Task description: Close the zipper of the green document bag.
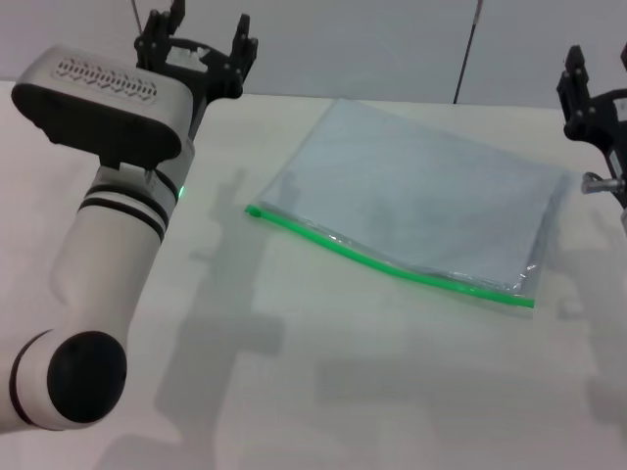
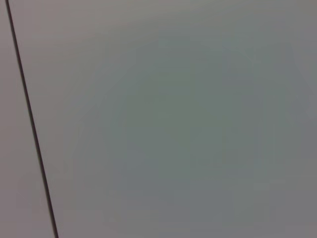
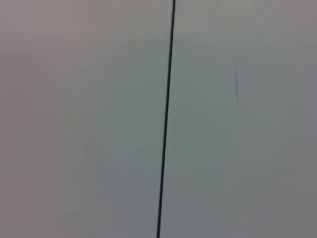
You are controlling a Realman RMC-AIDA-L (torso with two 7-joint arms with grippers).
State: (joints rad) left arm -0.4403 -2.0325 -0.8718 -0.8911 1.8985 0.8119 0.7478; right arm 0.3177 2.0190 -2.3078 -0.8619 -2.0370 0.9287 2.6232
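The green document bag [image 1: 421, 186] lies flat on the white table [image 1: 323, 392], a translucent pale grey-blue pouch. Its zipper [image 1: 392, 266] is the bright green strip along the long edge nearest me, running from middle left to lower right. I cannot make out the slider. My left gripper [image 1: 204, 31] is held high at the back left, well away from the bag, open with nothing between its fingers. My right gripper [image 1: 588, 93] hangs at the right edge of the head view, beyond the bag's far right corner and partly cut off. Neither wrist view shows the bag.
The left arm's white and grey links [image 1: 108, 245] fill the left side of the head view. A pale wall [image 1: 392, 39] stands behind the table. Both wrist views show only a grey surface crossed by a thin dark line [image 2: 29, 119] [image 3: 166, 119].
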